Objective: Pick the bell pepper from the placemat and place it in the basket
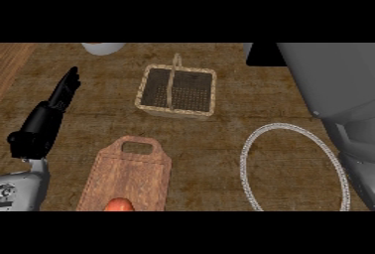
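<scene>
While straight-fingered at far left, left hand (51,111) — wooden board (128,176), rope ring (293,168) before the basket (176,93).

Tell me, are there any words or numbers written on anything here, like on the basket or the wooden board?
No words, numbers or signs can be read anywhere.
basket: plain woven sides, no label.
wooden board: only wood grain.
left hand, open at the view's left: plain black.
Its forearm has small dark marks near the wrist, too small to read as text.
</scene>
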